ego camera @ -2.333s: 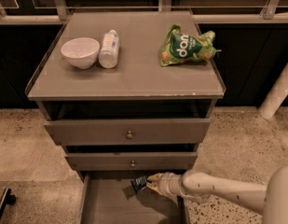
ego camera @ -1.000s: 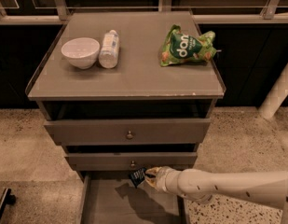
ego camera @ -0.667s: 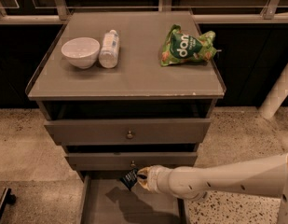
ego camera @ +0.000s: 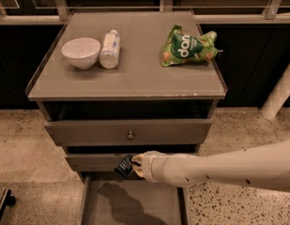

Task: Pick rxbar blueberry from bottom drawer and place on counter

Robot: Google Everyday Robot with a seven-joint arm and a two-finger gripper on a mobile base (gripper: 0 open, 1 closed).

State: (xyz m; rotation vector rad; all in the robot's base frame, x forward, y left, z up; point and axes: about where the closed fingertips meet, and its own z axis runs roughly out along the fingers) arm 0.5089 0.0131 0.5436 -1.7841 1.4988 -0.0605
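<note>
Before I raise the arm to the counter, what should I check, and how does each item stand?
1. rxbar blueberry held in gripper: ok, it hangs above the bottom drawer floor.
2. Grip secure: cannot tell.
3. Gap to middle drawer front: cannot tell, the bar overlaps it in this view.
4. Landing spot on counter: ok, bare surface between bottle and chip bag.
5. Path up past counter edge: cannot tell, depth unclear.

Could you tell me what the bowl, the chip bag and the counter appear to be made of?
The bowl looks like glazed ceramic, or plastic: white, smooth. The chip bag: crinkled glossy green film. The counter: grey-brown, faint sheen, perhaps laminate. The gripper, over the drawer, holds the rxbar.
</note>
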